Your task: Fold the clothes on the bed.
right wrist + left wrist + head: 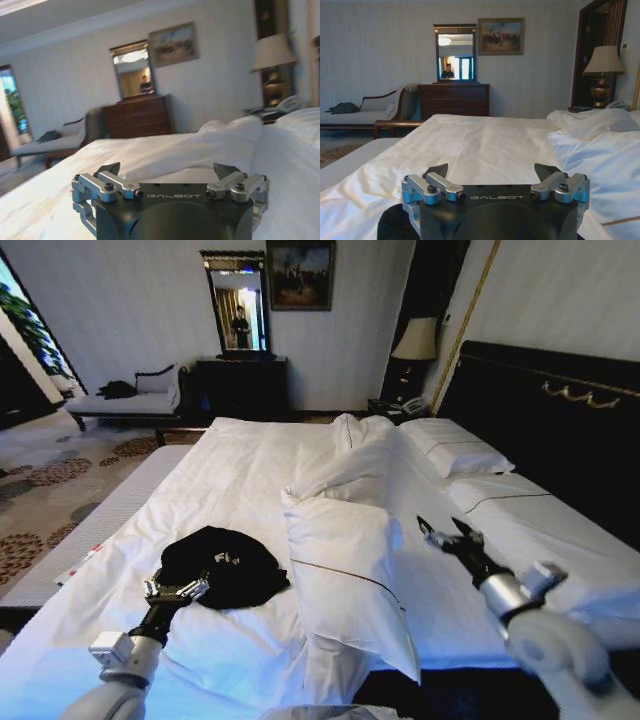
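Note:
The clothes [222,562], a black T-shirt with small white lettering, lie bunched in a heap on the near left part of the white bed [250,455]. My left gripper [178,590] is at the heap's near edge, open, with nothing between its fingers. In the left wrist view the left gripper [492,172] stands wide apart over the sheet, and a bit of black cloth [390,227] shows beneath the wrist. My right gripper [447,533] hovers open over the bed's right side, well apart from the shirt. The right wrist view shows the right gripper [167,171] holding nothing.
A large white pillow [345,565] lies between the two grippers, with a rumpled duvet [350,465] and more pillows [455,450] behind it. The dark headboard [560,430] is on the right. A chaise [125,400], dresser [240,388] and lamp [415,340] stand beyond the bed.

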`<state>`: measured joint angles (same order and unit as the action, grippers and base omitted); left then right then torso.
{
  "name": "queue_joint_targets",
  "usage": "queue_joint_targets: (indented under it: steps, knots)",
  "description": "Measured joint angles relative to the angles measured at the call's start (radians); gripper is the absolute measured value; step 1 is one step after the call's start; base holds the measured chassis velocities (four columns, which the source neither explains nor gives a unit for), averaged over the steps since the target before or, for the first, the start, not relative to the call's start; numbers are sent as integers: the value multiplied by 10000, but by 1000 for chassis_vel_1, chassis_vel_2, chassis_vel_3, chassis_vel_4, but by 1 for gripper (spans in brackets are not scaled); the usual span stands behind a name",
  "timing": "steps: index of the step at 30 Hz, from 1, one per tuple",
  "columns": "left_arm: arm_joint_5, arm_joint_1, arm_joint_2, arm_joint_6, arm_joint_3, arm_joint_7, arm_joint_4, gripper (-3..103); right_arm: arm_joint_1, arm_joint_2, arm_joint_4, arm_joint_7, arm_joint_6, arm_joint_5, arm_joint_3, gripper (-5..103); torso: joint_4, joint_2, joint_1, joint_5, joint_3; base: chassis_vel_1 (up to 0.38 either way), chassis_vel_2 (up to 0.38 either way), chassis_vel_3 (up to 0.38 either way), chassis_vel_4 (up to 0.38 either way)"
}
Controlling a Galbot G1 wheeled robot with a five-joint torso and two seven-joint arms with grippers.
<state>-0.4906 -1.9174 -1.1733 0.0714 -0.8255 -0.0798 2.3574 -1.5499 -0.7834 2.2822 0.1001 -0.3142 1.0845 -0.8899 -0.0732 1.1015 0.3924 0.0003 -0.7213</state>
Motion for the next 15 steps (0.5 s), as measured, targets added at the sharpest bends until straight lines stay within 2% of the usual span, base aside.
queue_joint_targets:
  steps: [1,3,5,8,9,12,13,15]
  knots:
    - [0,0,0,0,0,0,0,98,0,0,0,0,0,0,0,100,0,0,0,0,0,0,0,0,0]
    - [42,-2,-64,5,-6,-4,0,97,757,745,-618,-138,-191,383,477,100,-4,3,-3,-5,1,0,0,0,0]
    - [118,-27,-121,25,-4,-20,0,97,1499,1208,-1347,-156,-356,946,1071,100,-1,2,-2,0,0,0,0,0,0]
    - [177,-47,-151,42,13,-32,3,97,2033,1467,-1836,-163,-430,1321,1517,100,0,1,-1,-3,-1,0,0,0,0]
    - [247,-60,-183,63,28,-50,11,97,2625,1650,-2318,-209,-546,1624,2049,100,-1,0,0,0,-1,0,0,0,0]
    - [333,-71,-214,124,45,-119,58,97,3753,1754,-3127,-251,-700,1685,3023,100,-4,0,-1,0,-1,0,0,0,0]
    - [333,-71,-214,124,45,-119,58,97,3753,1754,-3127,-251,-700,1685,3023,100,-4,0,-1,0,-1,0,0,0,0]
    - [361,-127,-186,204,9,-178,198,97,4911,1613,-3990,-255,-784,1632,4051,100,0,1,-2,-3,0,0,0,0,0]
